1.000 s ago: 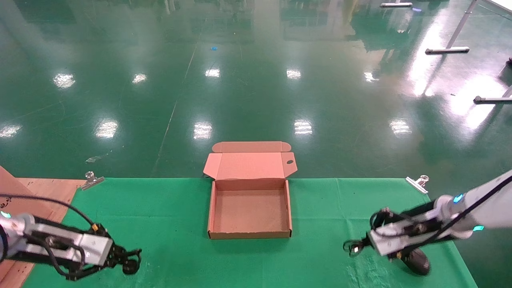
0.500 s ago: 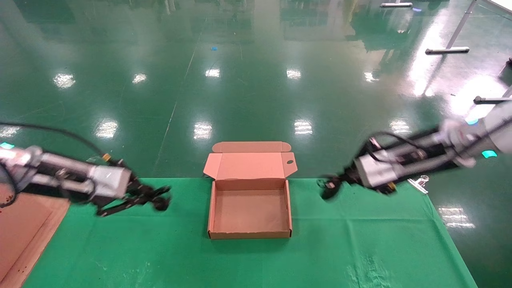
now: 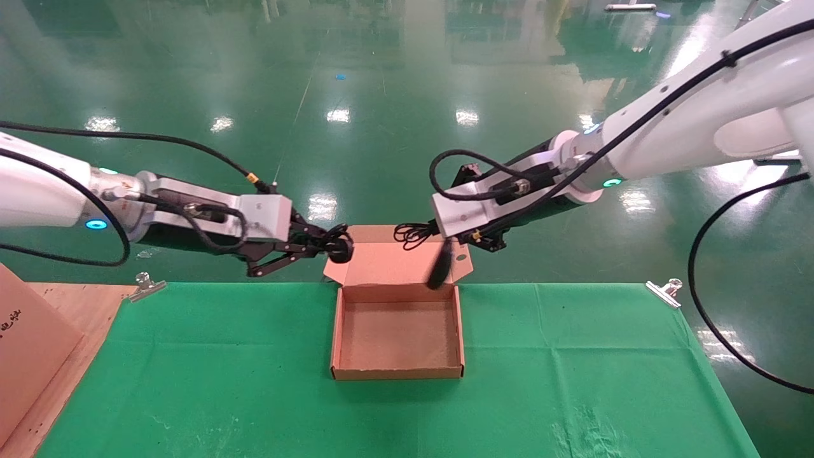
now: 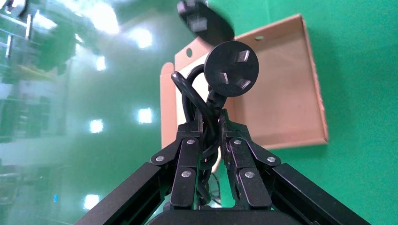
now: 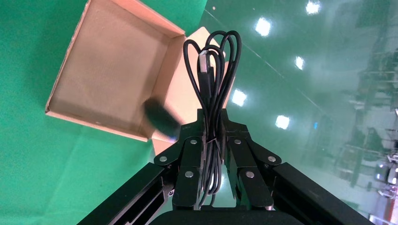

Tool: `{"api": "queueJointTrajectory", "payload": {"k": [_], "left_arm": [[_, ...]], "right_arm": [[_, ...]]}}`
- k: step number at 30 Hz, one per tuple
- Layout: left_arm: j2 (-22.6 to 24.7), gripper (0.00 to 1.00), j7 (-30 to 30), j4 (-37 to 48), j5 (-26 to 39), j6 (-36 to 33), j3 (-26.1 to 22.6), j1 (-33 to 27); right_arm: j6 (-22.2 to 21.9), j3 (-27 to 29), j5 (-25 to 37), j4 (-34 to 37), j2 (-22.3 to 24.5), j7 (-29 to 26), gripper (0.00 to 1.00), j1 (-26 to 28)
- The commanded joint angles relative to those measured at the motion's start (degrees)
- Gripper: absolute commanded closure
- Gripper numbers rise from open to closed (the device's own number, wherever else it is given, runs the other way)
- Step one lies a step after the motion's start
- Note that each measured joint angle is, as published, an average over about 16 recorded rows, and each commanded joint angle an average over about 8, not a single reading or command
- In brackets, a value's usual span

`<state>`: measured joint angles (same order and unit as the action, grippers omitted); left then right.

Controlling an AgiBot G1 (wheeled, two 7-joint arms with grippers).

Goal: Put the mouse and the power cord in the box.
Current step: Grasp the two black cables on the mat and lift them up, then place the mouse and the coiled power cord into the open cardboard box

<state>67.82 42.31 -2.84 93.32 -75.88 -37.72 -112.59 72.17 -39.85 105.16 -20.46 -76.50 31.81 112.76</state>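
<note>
Both arms are up over the far side of the box (image 3: 397, 372), one from each side. My left gripper (image 3: 318, 242) is clenched on the power cord (image 4: 209, 110), coiled loop pinched between the fingers (image 4: 187, 159), round plug face sticking out ahead of them, just off the lid's left corner. My right gripper (image 3: 439, 232) is clamped on the bundled thin wire of the mouse (image 3: 440, 266); wire loops stick out toward the left gripper, and the mouse body dangles blurred in front of the lid's right end, above the box's back right corner. The grippers are near each other but apart, lid flap between them. The box sits open on the green cloth (image 3: 572, 356), lid hinged back past the table's far edge, with bare cloth on the left, right and near sides.
</note>
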Motion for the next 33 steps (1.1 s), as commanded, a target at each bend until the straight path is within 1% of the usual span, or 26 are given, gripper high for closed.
{"api": "queueJointTrajectory", "payload": {"k": [1, 5, 9, 16, 22, 26, 33], "left_arm": [[0.70, 1.00, 0.12, 0.41, -0.30, 0.66, 0.21, -0.10], [2.12, 1.00, 1.09, 0.91, -0.91, 2.92, 0.64, 1.30], [3.71, 1.00, 2.85, 1.12, -2.89, 6.39, 2.02, 4.11], [7.17, 1.00, 7.37, 0.94, -9.20, 14.29, 6.40, 11.62], [9.99, 1.00, 12.26, -2.19, -12.29, 16.96, 8.07, 18.52], [10.62, 1.00, 14.63, -5.85, -12.10, 20.43, 6.72, 22.77], [10.82, 1.00, 16.05, -12.93, -10.70, 31.08, 0.88, 28.10]], "right_arm": [[-0.72, -0.15, -0.25, 1.21, -1.02, 0.17, 1.00, 0.15], [-1.05, -0.76, -1.21, 2.17, -0.87, 0.65, 1.00, 0.37], [-0.86, -1.02, -1.84, 3.91, 0.10, 1.65, 1.00, 1.10], [1.76, -0.51, -2.92, 6.96, 4.19, 5.31, 1.00, 2.27], [3.75, -0.02, -3.65, 8.10, 7.64, 7.66, 1.00, 2.26], [4.08, 0.10, -3.79, 8.61, 8.86, 8.58, 1.00, 2.11], [4.05, 0.51, -4.38, 10.05, 9.63, 9.60, 1.00, 1.74]]}}
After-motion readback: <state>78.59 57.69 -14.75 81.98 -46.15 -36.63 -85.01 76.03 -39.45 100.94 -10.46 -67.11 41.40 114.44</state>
